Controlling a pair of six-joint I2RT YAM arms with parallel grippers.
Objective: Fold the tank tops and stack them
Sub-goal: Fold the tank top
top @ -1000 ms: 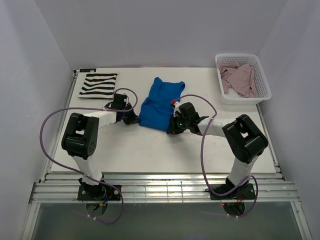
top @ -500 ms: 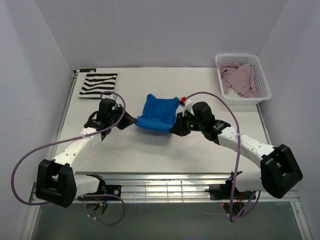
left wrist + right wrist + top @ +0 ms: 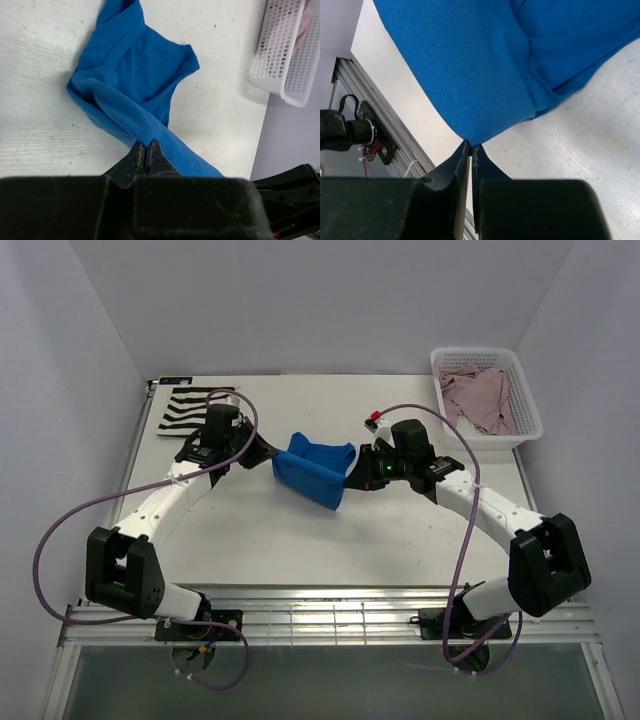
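One blue top [image 3: 315, 468] is at the middle of the frame, pinched at its two ends by the closed left gripper [image 3: 262, 453] and right gripper [image 3: 356, 475]. Striped top [image 3: 185, 408] lies upper left; pink top [image 3: 480, 395] sits in the basket [image 3: 485, 440] upper right.

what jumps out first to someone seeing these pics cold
First, the bright blue tank top at the table's middle, bunched between the left gripper and the right gripper, each shut on one end of it. Then the striped tank top, a neat flat rectangle at the far left corner, and the pink tank top heaped in the white basket at far right.
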